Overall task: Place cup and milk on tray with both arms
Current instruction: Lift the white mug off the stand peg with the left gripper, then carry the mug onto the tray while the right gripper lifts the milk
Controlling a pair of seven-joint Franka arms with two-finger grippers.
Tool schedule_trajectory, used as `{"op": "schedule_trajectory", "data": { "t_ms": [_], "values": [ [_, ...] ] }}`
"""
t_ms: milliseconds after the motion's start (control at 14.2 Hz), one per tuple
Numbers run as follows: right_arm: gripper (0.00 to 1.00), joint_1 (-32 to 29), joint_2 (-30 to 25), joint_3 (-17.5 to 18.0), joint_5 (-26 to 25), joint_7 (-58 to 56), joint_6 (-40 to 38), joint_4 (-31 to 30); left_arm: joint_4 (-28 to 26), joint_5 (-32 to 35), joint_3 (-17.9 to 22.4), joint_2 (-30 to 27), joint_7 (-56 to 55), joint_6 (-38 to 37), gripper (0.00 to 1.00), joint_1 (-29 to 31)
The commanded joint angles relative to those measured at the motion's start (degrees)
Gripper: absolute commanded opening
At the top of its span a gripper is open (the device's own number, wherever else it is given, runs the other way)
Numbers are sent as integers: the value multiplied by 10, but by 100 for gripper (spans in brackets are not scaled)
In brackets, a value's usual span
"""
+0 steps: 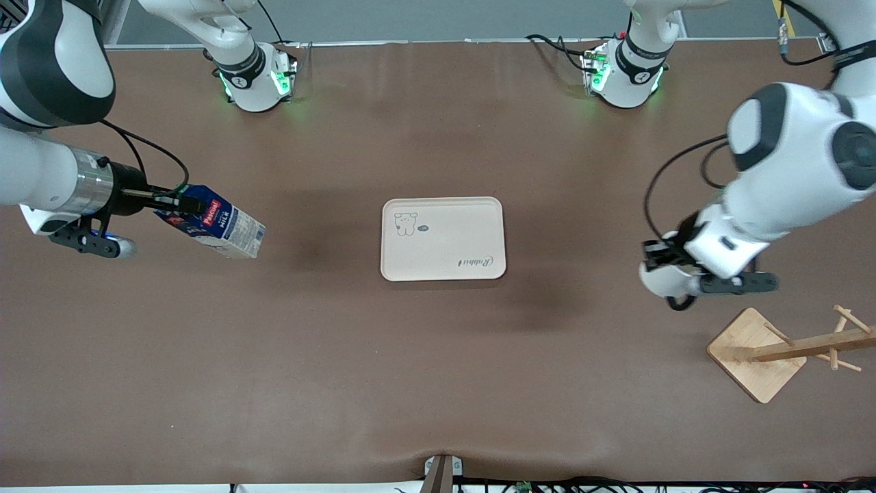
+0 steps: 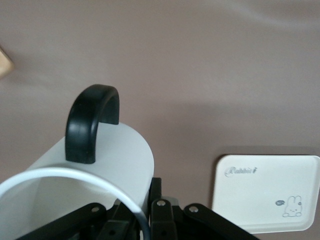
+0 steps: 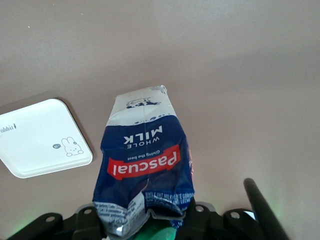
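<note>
You have a brown table filling the front view, with both arm bases glowing green along the top edge. In the middle of the frame the cream tray lies bare. At the left edge, the right gripper is clenched on the gabled top of the milk, which hangs tilted in the air over the table toward the right arm's end, well apart from the tray. At the right of the frame the left gripper hangs over the table; the cup barely shows here under the wrist. Lower right stands a wooden rack, clear of the straight path to the tray.

In the left wrist view the cup fills the lower left of the frame, its black handle arching upward, and the left gripper's fingers are shut on its rim at the bottom edge. The tray sits in the lower right corner.

In the right wrist view the milk hangs in the centre, red label readable, pinched between the fingers at the bottom edge. The tray shows at the middle left.

Judging by this, both things are picked up and you are in the carry. Next you need both arms to converge on the tray, level the carton, and leave each other room, since the tray is small for two grippers at once.
</note>
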Motion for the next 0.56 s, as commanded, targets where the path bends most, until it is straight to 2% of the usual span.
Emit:
{"op": "schedule_trajectory", "data": {
  "t_ms": [0, 282, 494],
  "values": [
    [0, -3, -3, -1, 9, -7, -2, -6, 23, 33, 1, 38, -110, -11, 0, -67],
    [0, -5, -3, -1, 9, -7, -4, -11, 49, 73, 1, 97, -250, -2, 0, -159],
    [0, -4, -3, -2, 8, -6, -3, -13, 50, 70, 1, 127, -290, 16, 0, -185]
  ]
}}
